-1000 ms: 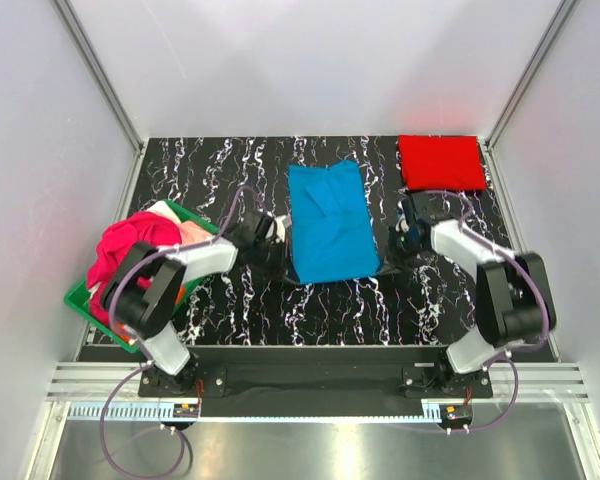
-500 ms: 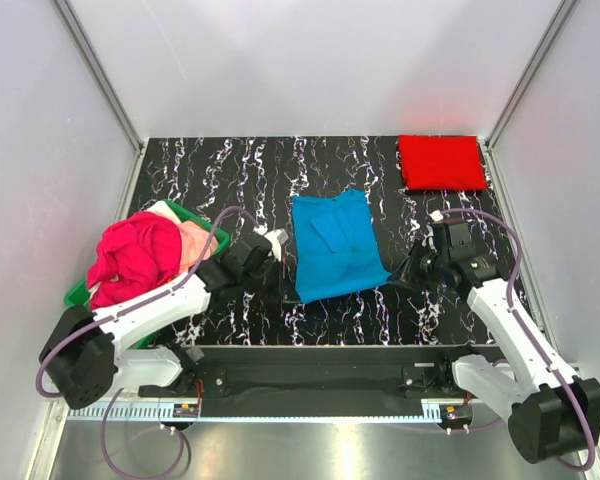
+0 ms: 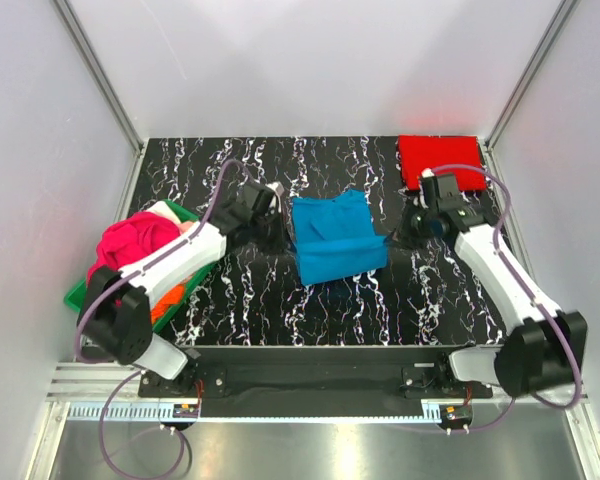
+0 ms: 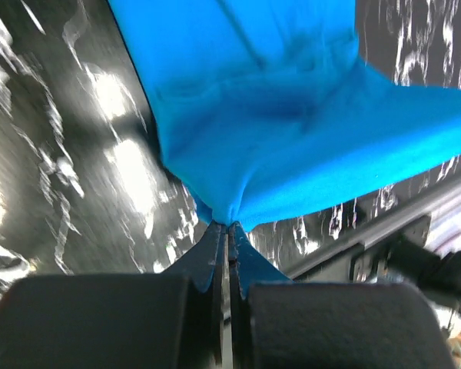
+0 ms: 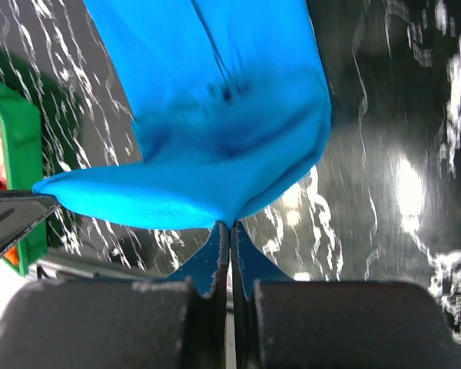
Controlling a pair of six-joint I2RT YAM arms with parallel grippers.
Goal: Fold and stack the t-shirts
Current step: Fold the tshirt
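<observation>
The left gripper has its two black fingers pressed flat together on a pinched corner of the bright blue cloth t-shirt. The cloth fans upward and away from the fingertips in the left wrist view. The right gripper is likewise clamped tight on the opposite corner, with the blue fabric bulging out just above its tips.

From above, the blue t-shirt lies at the middle of the black white-veined marbled table, strung between the two grippers, the left one touching its left edge and the right one its right edge. A crease runs straight across it from side to side.

Bare tabletop shows on the near side of the t-shirt and along the far edge beyond it. A folded red cloth t-shirt lies flat in the far right corner, near the right arm's wrist. At the left edge stands a green plastic basket heaped with magenta-pink cloth and some orange cloth, beside the left arm.
</observation>
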